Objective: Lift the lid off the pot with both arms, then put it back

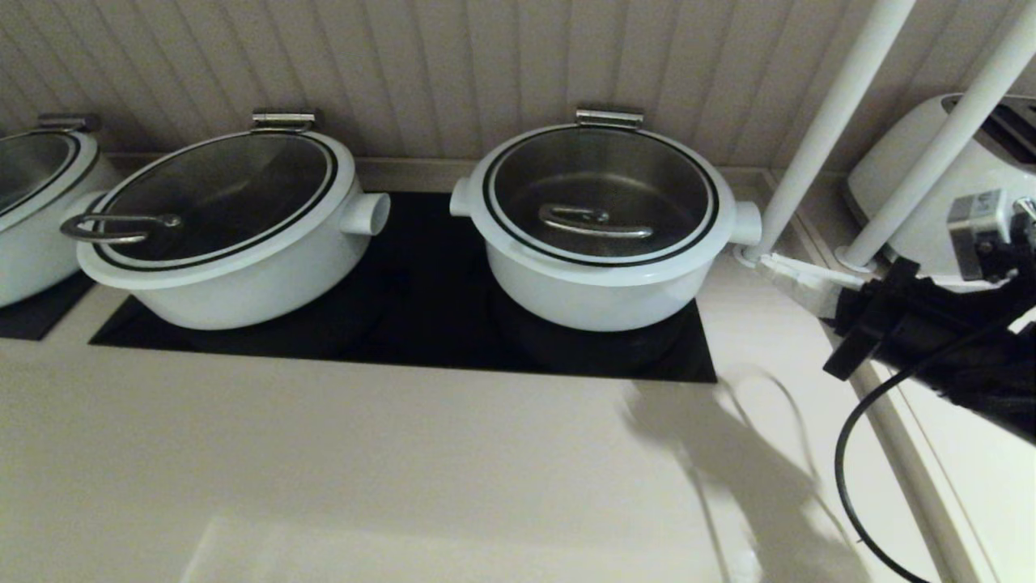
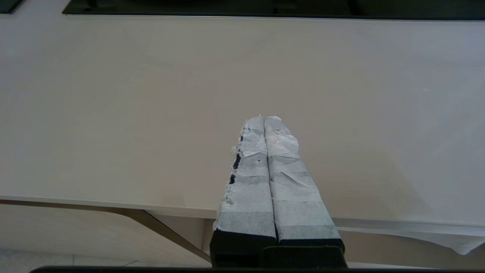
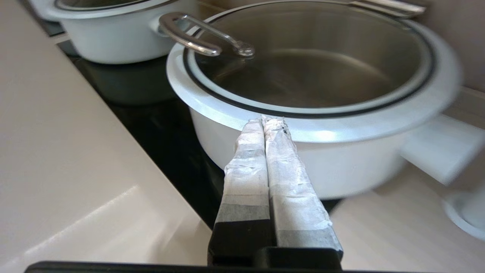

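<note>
The pot [image 1: 599, 291] stands on the right part of the black cooktop [image 1: 421, 324], with the lid [image 1: 603, 182] on it, steel handle [image 1: 595, 220] up and hinge bracket [image 1: 609, 118] at the back. My right gripper [image 1: 769, 265] is shut and empty, low beside the pot's right stub handle [image 1: 746, 223]. In the right wrist view its tips [image 3: 265, 120] sit just short of the lid's white rim [image 3: 326, 132], over the pot wall [image 3: 341, 163]. My left gripper [image 2: 264, 118] is shut and empty over the bare counter near its front edge, out of the head view.
A wider white pot [image 1: 235, 275] with a loop-handled lid stands left of the task pot, and another pot [image 1: 32, 243] is at the far left. Two white poles [image 1: 834, 105] and a white toaster [image 1: 955, 186] stand close behind my right arm. The beige counter [image 1: 364, 453] spreads in front.
</note>
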Available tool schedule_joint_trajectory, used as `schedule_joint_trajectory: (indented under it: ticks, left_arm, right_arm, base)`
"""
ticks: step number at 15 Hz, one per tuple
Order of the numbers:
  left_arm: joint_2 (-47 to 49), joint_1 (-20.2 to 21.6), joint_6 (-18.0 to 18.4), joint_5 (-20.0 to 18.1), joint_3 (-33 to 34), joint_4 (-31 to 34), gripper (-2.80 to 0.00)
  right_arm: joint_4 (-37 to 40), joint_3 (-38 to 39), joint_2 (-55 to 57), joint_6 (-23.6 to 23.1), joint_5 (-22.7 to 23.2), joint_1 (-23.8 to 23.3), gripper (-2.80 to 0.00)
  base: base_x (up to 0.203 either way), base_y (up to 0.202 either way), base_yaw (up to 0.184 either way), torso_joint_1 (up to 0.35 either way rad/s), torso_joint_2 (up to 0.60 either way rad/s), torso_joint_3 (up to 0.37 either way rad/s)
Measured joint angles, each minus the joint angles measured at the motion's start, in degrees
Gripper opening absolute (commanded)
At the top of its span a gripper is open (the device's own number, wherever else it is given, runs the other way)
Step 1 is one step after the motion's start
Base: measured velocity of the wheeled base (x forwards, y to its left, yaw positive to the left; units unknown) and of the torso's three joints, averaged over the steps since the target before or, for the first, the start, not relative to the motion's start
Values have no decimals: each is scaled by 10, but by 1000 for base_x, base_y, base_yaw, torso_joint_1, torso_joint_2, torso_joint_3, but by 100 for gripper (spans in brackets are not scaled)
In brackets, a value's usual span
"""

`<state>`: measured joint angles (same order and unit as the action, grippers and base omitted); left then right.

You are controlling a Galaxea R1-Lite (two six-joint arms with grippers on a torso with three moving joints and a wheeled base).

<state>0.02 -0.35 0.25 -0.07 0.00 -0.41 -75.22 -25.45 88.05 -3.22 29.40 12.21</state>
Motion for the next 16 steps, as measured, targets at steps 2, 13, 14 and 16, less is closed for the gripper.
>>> schedule_joint_trajectory:
  ticks: [2, 13, 14, 16]
  left_arm:
    - [0, 0, 0, 0, 0, 0, -280]
    - [0, 0, 0, 0, 0, 0, -280]
    - [0, 0, 0, 0, 0, 0, -280]
    - [0, 0, 0, 0, 0, 0, -280]
  right_arm:
    - [8, 30, -33, -3, -17, -7, -280]
    - [81, 247, -265, -55, -65, -136, -280]
    - [108, 251, -286, -60, -69, -144, -280]
    - [169, 253, -335, -66, -91, -158, -280]
  base:
    - [0, 0, 0, 0, 0, 0]
    - [0, 0, 0, 0, 0, 0]
    - [0, 0, 0, 0, 0, 0]
    - [0, 0, 0, 0, 0, 0]
